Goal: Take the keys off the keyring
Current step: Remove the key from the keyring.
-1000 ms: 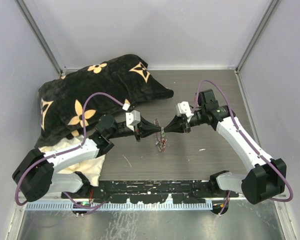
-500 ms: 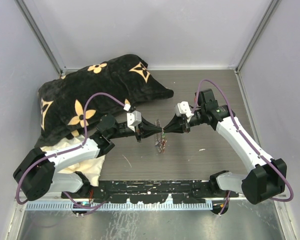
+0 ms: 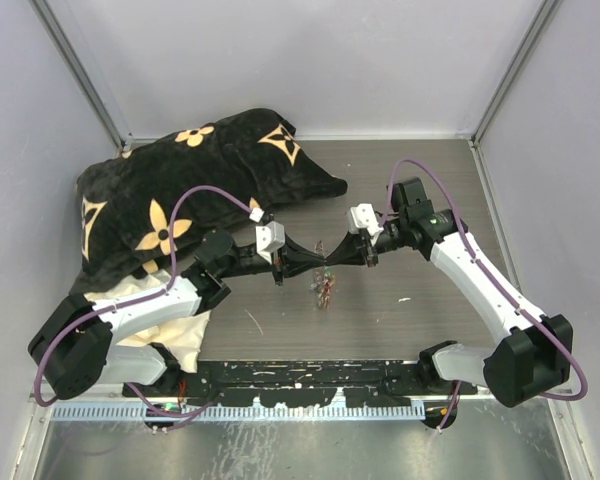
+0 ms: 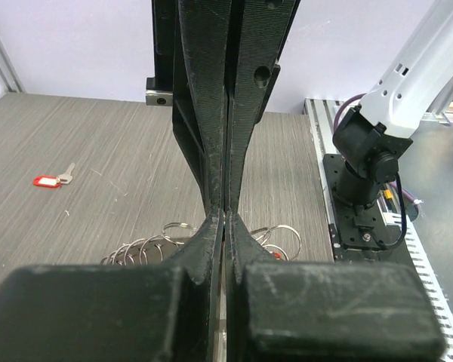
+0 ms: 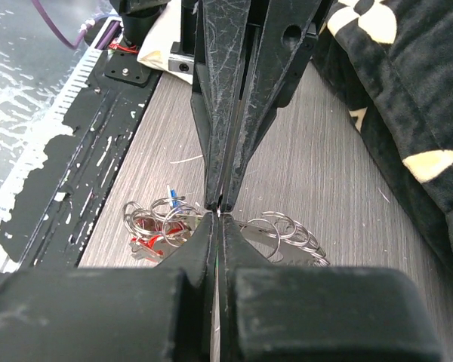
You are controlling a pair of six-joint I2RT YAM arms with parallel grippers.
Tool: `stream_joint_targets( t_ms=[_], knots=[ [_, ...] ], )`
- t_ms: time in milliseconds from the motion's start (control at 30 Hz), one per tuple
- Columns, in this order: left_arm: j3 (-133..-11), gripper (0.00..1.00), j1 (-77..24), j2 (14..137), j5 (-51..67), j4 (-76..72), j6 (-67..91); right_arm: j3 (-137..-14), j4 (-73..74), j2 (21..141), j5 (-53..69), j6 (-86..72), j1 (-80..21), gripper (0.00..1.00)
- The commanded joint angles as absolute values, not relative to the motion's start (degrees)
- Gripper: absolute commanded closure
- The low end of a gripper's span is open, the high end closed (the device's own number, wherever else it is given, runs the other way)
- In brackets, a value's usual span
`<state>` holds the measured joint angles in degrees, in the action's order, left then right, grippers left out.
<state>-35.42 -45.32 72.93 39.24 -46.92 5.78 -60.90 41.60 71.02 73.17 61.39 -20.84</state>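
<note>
The keyring (image 3: 323, 285) is a silvery coil that hangs between my two grippers above the table, with keys dangling under it. My left gripper (image 3: 322, 262) and right gripper (image 3: 331, 260) meet tip to tip, and both are shut. In the left wrist view the left gripper (image 4: 225, 216) pinches thin wire of the keyring (image 4: 145, 246). In the right wrist view the right gripper (image 5: 216, 213) holds a thin green sliver, apparently a key head. The coil (image 5: 288, 231) is on its right and red- and blue-headed keys (image 5: 157, 230) are on its left. One red-headed key (image 4: 50, 180) lies loose on the table.
A black pillow with cream flower marks (image 3: 190, 185) lies at the far left and also shows in the right wrist view (image 5: 408, 83). A cream cloth (image 3: 185, 335) lies beside the left arm. The black base rail (image 3: 310, 380) runs along the near edge. The right arm's base (image 4: 362, 192) shows in the left wrist view.
Both grippers have shifted slightly towards the near side, still tip to tip, and the hanging keyring has moved with them. Both have stayed shut throughout.
</note>
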Motion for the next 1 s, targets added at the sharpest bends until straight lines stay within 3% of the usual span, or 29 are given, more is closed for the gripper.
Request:
stream_joint_targets(
  t_ms=[0,67,200,400,567,767,967],
  knots=[
    [-36.43,1.00,-45.44,72.27,37.20,-54.51,6.45,-63.60,41.30,71.02,72.40,59.77,-21.80,0.99],
    [-35.86,0.99,-45.38,72.05,35.53,-54.82,6.99,-63.92,41.40,71.09,70.96,57.62,-21.82,0.99],
    [-33.80,0.67,-44.92,69.54,30.33,-53.96,8.70,-63.90,39.22,70.94,66.03,46.58,-21.81,0.99],
    [-32.19,0.42,-44.70,61.06,17.15,-37.63,12.49,-66.33,39.98,72.01,53.19,23.22,-21.43,0.99],
    [-31.37,0.39,-44.74,57.41,11.33,-29.35,19.39,-66.93,45.72,75.18,49.44,10.02,-18.06,0.99],
    [-30.05,0.40,-45.24,58.15,9.33,-31.67,29.42,-66.92,44.07,78.44,43.00,-13.72,-13.32,0.99],
    [-32.00,0.40,-49.97,58.49,6.41,-30.48,22.73,-68.38,41.42,80.11,36.33,-35.80,-11.86,0.99]
  ],
)
